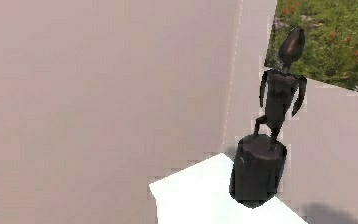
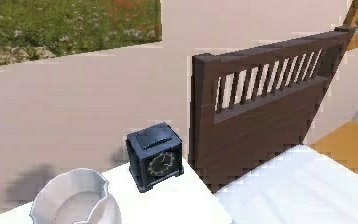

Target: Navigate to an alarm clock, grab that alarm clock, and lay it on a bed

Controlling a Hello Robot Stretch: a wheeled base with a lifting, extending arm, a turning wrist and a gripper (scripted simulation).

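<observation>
A dark boxy alarm clock with a round dial stands on a white tabletop in the arm side view, just left of the bed. The bed has a white mattress and a dark wooden slatted headboard, filling the arm side view's right half.
A white bowl-like vessel sits on the same white top at the arm side view's lower left. In the forward view a dark statue of a standing figure on a cylindrical base rests on a white surface against a pale wall. A window shows greenery outside.
</observation>
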